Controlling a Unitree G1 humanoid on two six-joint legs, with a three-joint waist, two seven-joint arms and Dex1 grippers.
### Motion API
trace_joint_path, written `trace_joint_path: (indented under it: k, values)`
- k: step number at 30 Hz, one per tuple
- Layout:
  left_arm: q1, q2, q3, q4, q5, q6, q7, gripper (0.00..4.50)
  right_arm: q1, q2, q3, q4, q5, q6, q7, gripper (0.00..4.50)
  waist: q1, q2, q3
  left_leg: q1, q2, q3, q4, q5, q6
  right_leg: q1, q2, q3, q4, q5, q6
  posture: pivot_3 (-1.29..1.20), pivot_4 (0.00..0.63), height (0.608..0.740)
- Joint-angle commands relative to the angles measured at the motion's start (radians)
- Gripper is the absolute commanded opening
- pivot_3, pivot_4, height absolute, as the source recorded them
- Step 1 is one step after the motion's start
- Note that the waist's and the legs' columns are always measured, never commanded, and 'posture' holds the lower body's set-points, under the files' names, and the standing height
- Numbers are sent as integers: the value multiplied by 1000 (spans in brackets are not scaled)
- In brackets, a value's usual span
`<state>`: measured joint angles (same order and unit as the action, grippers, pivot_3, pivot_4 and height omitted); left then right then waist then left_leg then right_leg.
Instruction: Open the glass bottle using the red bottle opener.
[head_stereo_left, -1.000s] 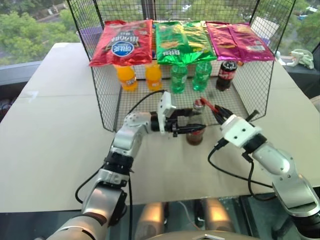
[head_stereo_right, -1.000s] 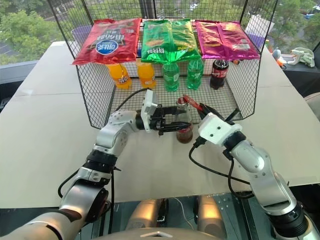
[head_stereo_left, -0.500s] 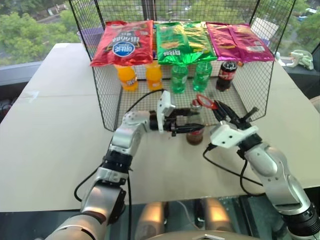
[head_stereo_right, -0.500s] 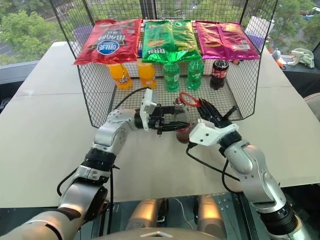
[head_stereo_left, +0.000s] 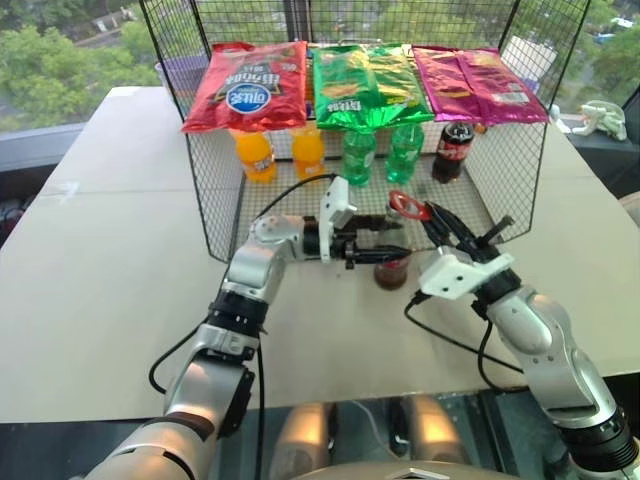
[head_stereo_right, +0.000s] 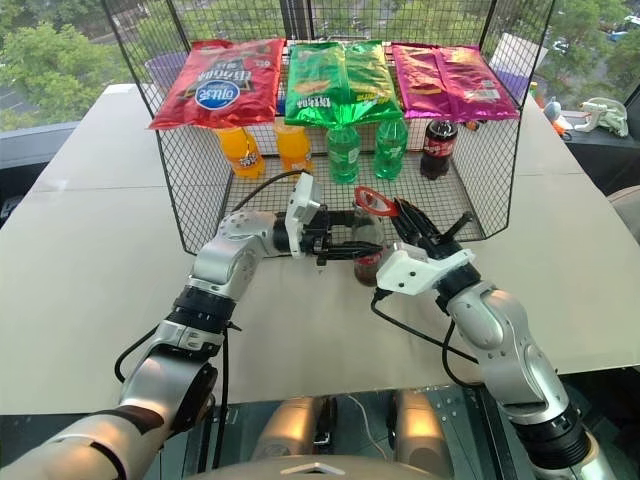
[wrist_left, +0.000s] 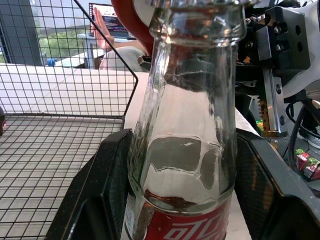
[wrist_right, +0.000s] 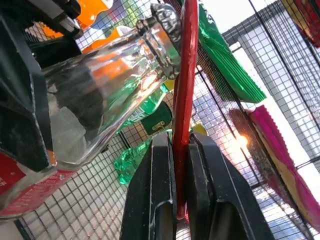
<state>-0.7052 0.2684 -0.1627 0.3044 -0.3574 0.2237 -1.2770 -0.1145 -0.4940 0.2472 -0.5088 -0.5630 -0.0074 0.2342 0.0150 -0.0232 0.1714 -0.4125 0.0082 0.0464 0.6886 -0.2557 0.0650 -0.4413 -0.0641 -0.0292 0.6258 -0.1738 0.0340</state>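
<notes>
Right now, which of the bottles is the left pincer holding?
The glass bottle of dark cola with the metal crown cap, gripped by the left pincer in front of the wire rack. The orange, green and red-capped cola bottles stand untouched inside the rack.

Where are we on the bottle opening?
Done: left gripper holds the bottle upright, and right gripper is shut on the opener. In hand: the opener's head sits against the cap. Left: the cap is still on, so prying it off.
</notes>
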Motion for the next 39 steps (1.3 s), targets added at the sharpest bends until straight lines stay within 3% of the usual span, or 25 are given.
trace_joint_path:
  k: [1, 10, 15, 21, 30, 34, 36, 39]
  values:
    - [-45, -25, -14, -16, 5, -6, 14, 2311, 37, -41, 77, 32, -46, -36, 96, 0, 0, 0, -1, 0, 0, -1, 0, 0, 0, 1, 0, 0, 0, 0, 0, 0, 150, 740]
    - [-28, -9, -25, -13, 26, -15, -8, 2311, -20, -206, -69, -39, 2, -33, 221, 0, 1, -1, -1, 1, 0, -1, 0, 0, 0, 2, 0, 0, 0, 0, 0, 0, 150, 740]
    - [-27, -9, -35, 4, 36, -31, -12, 2311, -170, -347, -137, -62, 134, -27, 411, 0, 0, -1, -1, 1, 0, -1, 0, 0, 0, 2, 0, 0, -1, 0, 0, 0, 150, 740]
    - [-24, -19, -36, 16, 35, -49, -7, 2311, -290, -371, -132, -41, 201, -16, 511, 0, 0, -1, -1, 0, 0, -3, 0, 0, 0, 1, 0, -2, -1, 0, 0, 0, 150, 740]
    - [-2, -16, -25, -12, 19, -48, 9, 2311, -273, -210, -223, -127, 198, 200, 441, 0, 3, -1, -1, -2, 0, -3, 0, 0, 0, 0, -1, -2, -1, 0, 0, 0, 150, 740]
    - [10, -14, -17, -19, 15, -59, 16, 2311, -183, 4, -376, -340, 345, 574, 407, 0, 4, -1, -1, -3, 0, -3, 0, 0, 0, -1, 0, -3, -1, 0, 0, 0, 150, 740]
    - [13, -16, -11, -21, 11, -60, 22, 2311, -118, 82, -414, -441, 415, 742, 416, 0, 5, -1, -1, -3, 0, -4, 0, 0, 0, -1, 0, -3, 0, 2, 2, 0, 150, 740]
    - [22, -22, -6, -23, 18, -90, 41, 2311, 20, 286, -454, -532, 573, 961, 374, 0, 2, -1, -1, -2, 0, -4, 0, 0, 0, 0, -1, -3, 0, 1, 1, 0, 150, 740]
